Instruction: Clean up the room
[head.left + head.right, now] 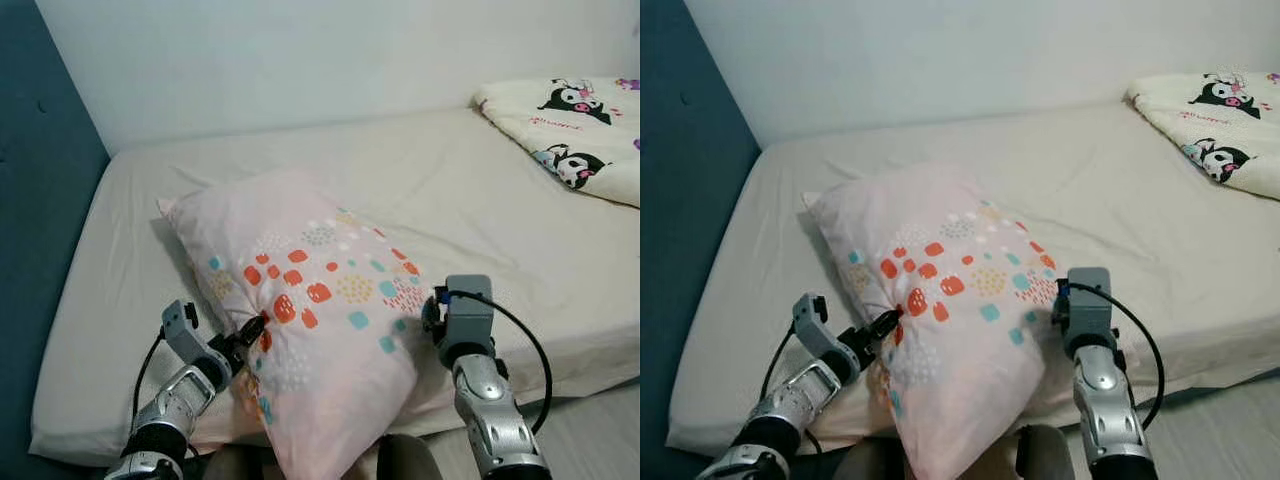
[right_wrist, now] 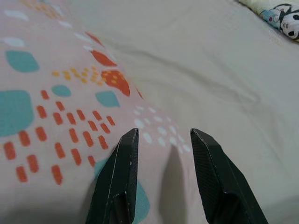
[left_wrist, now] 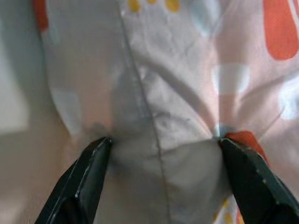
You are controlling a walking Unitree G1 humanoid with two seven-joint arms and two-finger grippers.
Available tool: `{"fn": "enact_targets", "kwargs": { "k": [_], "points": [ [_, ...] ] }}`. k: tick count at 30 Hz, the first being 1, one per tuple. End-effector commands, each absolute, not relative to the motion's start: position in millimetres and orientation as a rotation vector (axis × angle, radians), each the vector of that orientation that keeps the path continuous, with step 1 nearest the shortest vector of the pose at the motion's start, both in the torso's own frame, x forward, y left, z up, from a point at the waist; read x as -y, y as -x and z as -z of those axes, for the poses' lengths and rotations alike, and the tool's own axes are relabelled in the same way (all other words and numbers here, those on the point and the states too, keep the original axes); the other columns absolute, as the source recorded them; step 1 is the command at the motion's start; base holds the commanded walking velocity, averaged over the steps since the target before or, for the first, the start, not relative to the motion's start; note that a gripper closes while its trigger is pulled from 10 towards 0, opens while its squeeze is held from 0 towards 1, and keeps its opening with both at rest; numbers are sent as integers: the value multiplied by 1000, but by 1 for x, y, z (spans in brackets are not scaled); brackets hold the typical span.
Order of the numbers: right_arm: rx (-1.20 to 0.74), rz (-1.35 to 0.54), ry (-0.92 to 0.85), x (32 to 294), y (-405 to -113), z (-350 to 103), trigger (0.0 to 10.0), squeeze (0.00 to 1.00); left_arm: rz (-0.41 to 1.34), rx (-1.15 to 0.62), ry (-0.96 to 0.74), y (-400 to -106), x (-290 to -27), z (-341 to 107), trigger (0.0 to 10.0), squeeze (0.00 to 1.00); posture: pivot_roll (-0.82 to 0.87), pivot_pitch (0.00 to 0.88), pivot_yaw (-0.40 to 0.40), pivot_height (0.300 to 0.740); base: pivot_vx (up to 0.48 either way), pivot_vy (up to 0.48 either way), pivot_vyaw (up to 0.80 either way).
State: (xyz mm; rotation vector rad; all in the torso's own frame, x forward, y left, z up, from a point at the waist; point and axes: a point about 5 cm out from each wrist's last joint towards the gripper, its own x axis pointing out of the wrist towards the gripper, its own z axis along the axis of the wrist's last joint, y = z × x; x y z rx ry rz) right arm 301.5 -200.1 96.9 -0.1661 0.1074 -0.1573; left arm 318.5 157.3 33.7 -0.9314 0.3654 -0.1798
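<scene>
A pale pink pillow (image 1: 320,290) with orange, teal and yellow spots lies slanted on the near side of the bed (image 1: 480,200), its lower end hanging over the front edge. My left gripper (image 1: 255,328) is shut on the pillow's left side, where the cloth puckers. In the left wrist view the bunched fabric (image 3: 159,135) sits between the two black fingers (image 3: 88,177). My right gripper (image 2: 163,135) rests against the pillow's right edge (image 1: 415,300). Its fingers (image 2: 121,177) stand slightly apart over flat, unpinched cloth.
A folded white blanket (image 1: 575,120) with black cartoon figures lies at the bed's far right. A teal wall (image 1: 40,200) runs along the bed's left side and a white wall (image 1: 300,60) stands behind it. Pale floor (image 1: 600,430) shows at the lower right.
</scene>
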Motion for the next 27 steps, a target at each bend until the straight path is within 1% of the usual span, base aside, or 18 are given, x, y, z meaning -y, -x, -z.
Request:
{"fn": "enact_targets", "kwargs": {
  "k": [1, 5, 7, 9, 13, 20, 24, 25, 26, 27],
  "points": [
    [-134, 161, 158, 200, -296, -92, 10000, 0, 217, -351, 1058, -318, -150, -35, 10000, 0, -82, 187, 14, 592, 0, 0, 0],
    [-136, 162, 159, 200, -295, -91, 10000, 0, 249, -331, 1113, -319, -150, -37, 10000, 0, -87, 191, 17, 592, 0, 0, 0],
    [-138, 164, 161, 200, -294, -91, 10000, 0, 277, -291, 1168, -321, -156, -43, 10000, 0, -91, 200, 18, 592, 0, 0, 0],
    [-139, 164, 161, 200, -293, -92, 10000, 0, 276, -275, 1179, -322, -159, -44, 10000, 0, -91, 200, 18, 592, 0, 0, 0],
    [-155, 162, 166, 201, -293, -88, 10000, 0, 276, -223, 1166, -325, -178, -52, 10000, 0, -82, 206, 20, 592, 0, 0, 0],
    [-179, 158, 177, 199, -295, -85, 10000, 0, 393, -214, 1142, -324, -182, -60, 10000, 0, -80, 209, 24, 592, 0, 0, 0],
    [-182, 151, 183, 197, -300, -86, 10000, 0, 491, -219, 1093, -323, -178, -67, 10000, 0, -74, 210, 23, 592, 0, 0, 0],
    [-179, 144, 184, 196, -303, -87, 10000, 0, 570, -278, 1022, -321, -164, -65, 10000, 0, -69, 210, 23, 592, 0, 0, 0],
    [-179, 144, 184, 196, -303, -87, 10000, 0, 570, -278, 1022, -321, -164, -65, 10000, 0, -69, 210, 23, 592, 0, 0, 0],
    [-178, 140, 184, 195, -304, -88, 10000, 0, 615, -311, 973, -318, -154, -62, 10000, 0, -66, 211, 21, 592, 0, 0, 0]
  ]
}}
